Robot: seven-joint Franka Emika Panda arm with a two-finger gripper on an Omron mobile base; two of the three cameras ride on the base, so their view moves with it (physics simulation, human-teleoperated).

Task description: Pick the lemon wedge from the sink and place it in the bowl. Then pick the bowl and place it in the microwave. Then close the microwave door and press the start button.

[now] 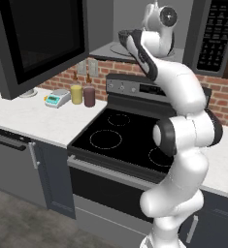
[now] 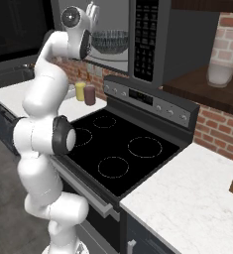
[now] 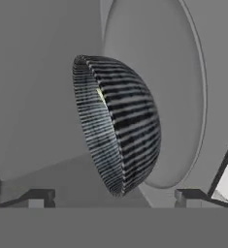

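The bowl (image 3: pixel 118 123) sits on the round glass turntable (image 3: pixel 183 72) inside the microwave (image 2: pixel 152 39), round and deep, its outside finely striped in dark and pale bands. In my hand view the scene is rolled on its side, so the bowl's rim faces nine o'clock, and a sliver of yellow-green, the lemon wedge (image 3: pixel 101 95), shows just inside that rim. The cavity walls around it are smooth matte grey, and the turntable is a flat pale disc beyond the bowl toward three o'clock.

My gripper (image 3: pixel 113 197) is released: the two dark finger tips stand wide apart at the bottom of the hand view, either side of the bowl and clear of it.

From the right base view the bowl (image 2: pixel 109 41) stands in the open cavity, with the black keypad strip (image 2: pixel 146 37) at its three o'clock. From the left base view the microwave door (image 1: pixel 35 41) hangs open at ten o'clock, its black glass window glossy. Below lies the black glass stove top (image 1: pixel 120 138) with thin ringed burners. On the white speckled counter (image 1: pixel 33 118) stand a yellow jar (image 1: pixel 76 94), a dark brownish jar (image 1: pixel 89 96) and a small scale (image 1: pixel 57 98) against the red brick wall (image 1: pixel 62 80).
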